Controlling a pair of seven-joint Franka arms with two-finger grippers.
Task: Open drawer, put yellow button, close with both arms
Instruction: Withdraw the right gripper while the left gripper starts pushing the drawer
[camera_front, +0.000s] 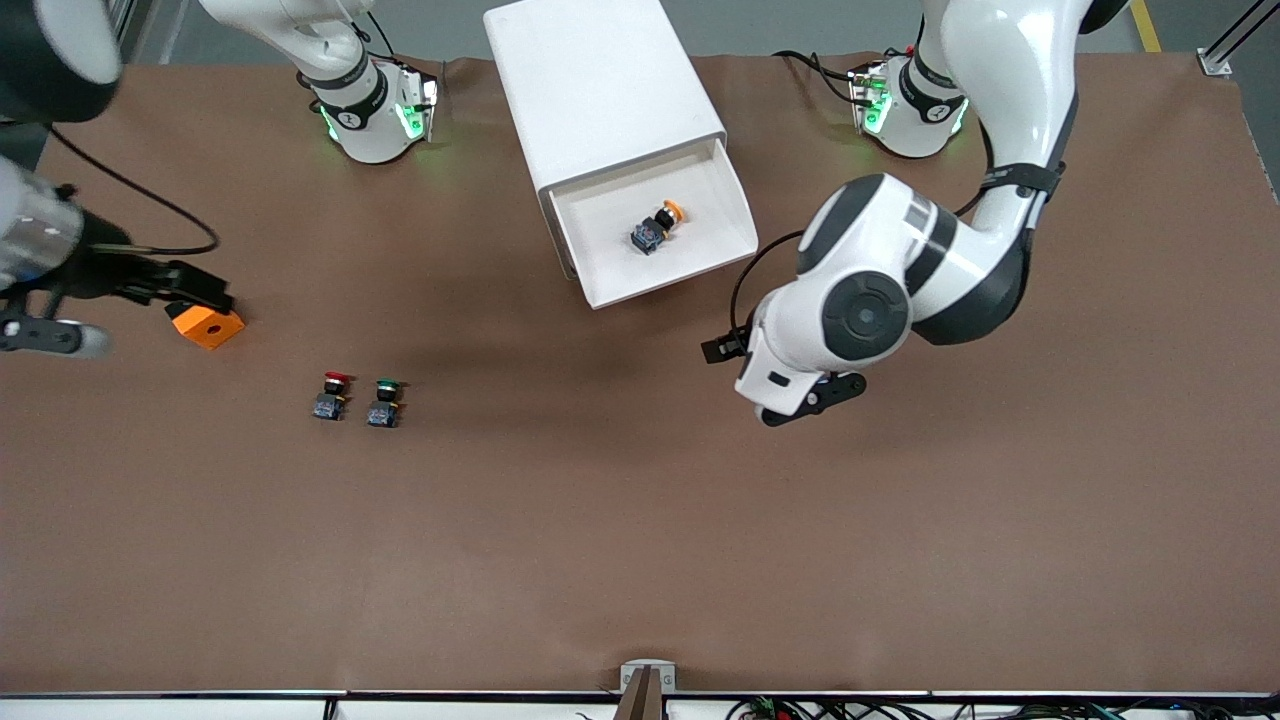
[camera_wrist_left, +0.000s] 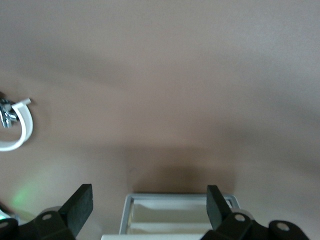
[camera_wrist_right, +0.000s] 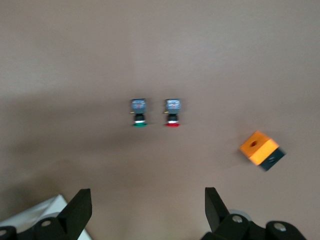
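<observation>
A red-capped push button stands on the brown table. A green-capped push button sits just beside it at 3 o'clock. An orange cube with a hole lies at their 10 o'clock.

A matt brown table cover is lying smooth across the frame's lower half. The cabinet at upper centre is showing smooth white plastic, and the arms' white shells are gleaming glossy.

Brown table covering under even light; grey floor, perhaps concrete, above its top edge.
</observation>
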